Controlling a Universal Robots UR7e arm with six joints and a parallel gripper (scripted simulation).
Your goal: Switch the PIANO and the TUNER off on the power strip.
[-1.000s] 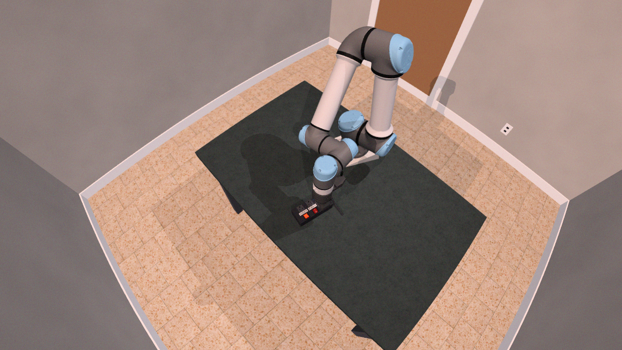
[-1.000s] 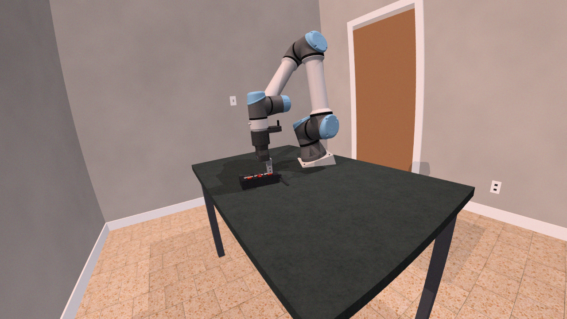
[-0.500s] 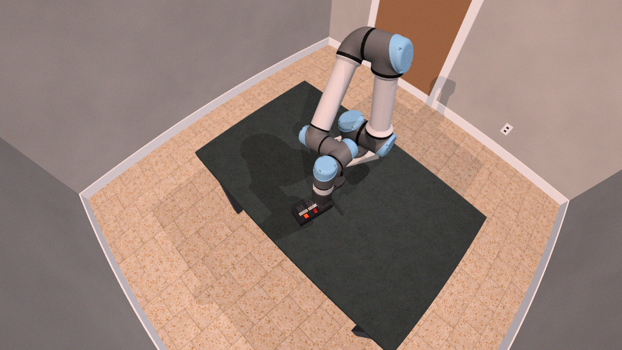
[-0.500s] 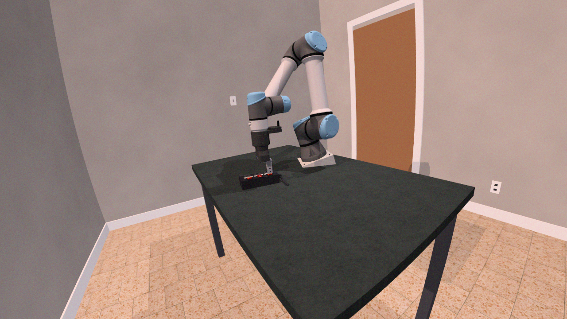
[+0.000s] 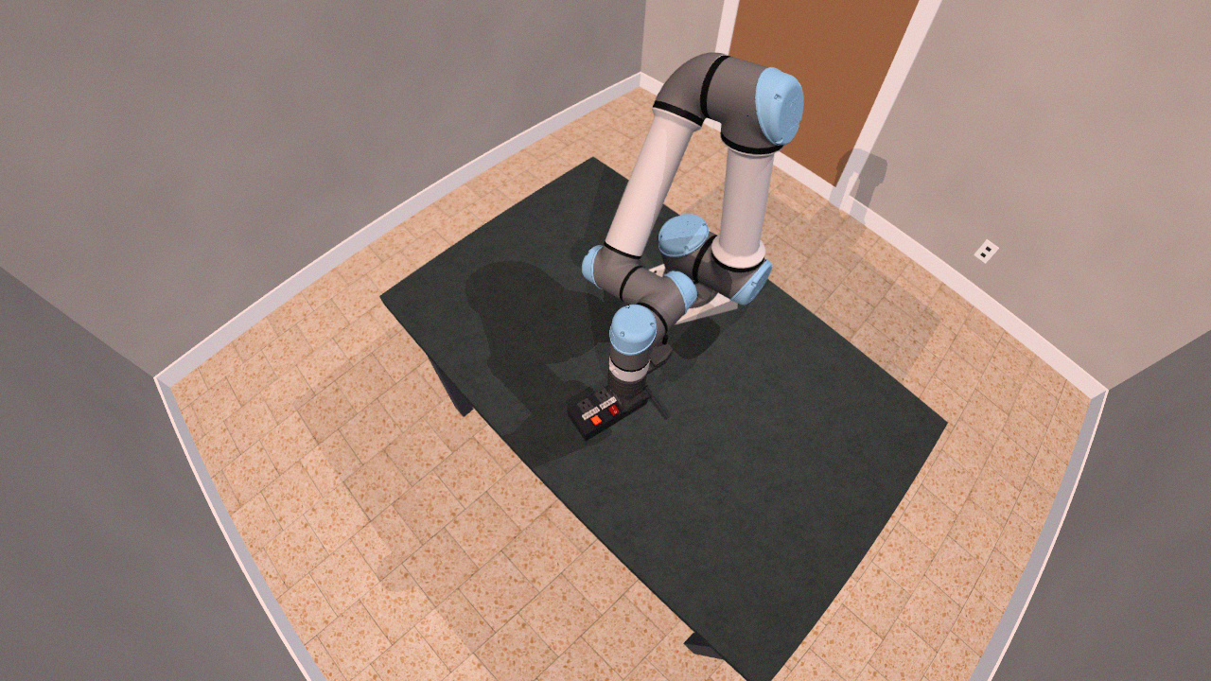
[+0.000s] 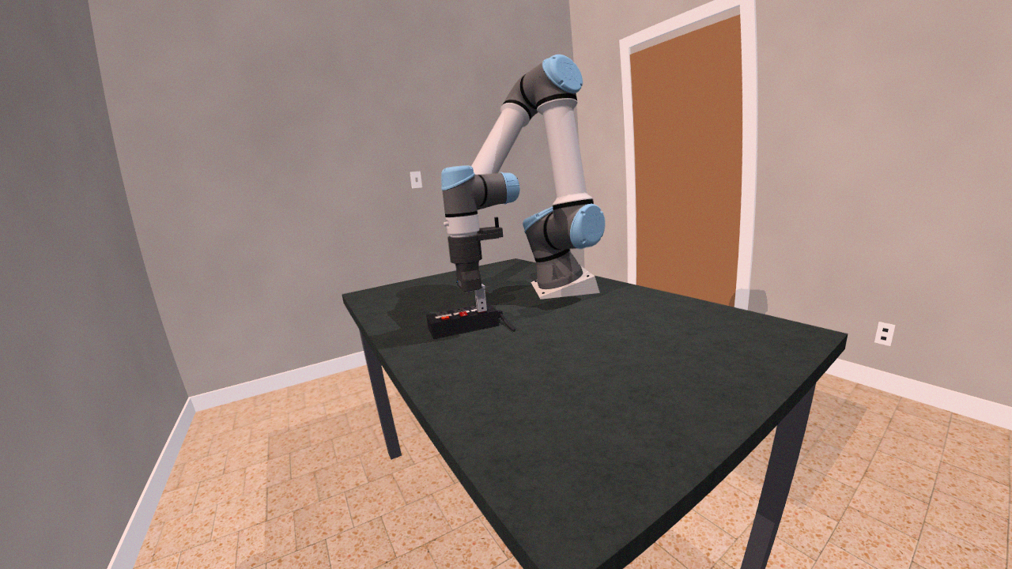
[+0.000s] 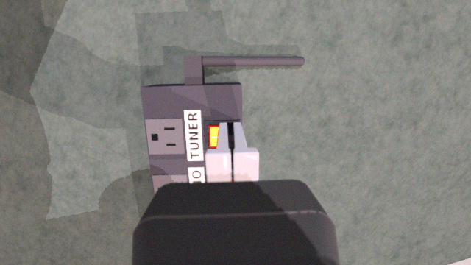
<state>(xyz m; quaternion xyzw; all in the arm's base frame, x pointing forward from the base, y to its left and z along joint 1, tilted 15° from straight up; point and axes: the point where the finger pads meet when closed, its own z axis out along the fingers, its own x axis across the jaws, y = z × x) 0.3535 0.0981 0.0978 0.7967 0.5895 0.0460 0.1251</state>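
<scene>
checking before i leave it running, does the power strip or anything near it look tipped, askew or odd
Nothing stands out. The power strip lies flat on the table, right way up, its cord stub beside it. The gripper is shut and empty, fingertips over the TUNER switch, which glows lit.

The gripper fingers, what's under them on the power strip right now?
Under the shut gripper sits the TUNER switch, a lit orange sliver showing beside one finger. The rest of it is covered.

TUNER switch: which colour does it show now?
Lit orange-red with a yellow centre, clearest in the wrist view.
</scene>
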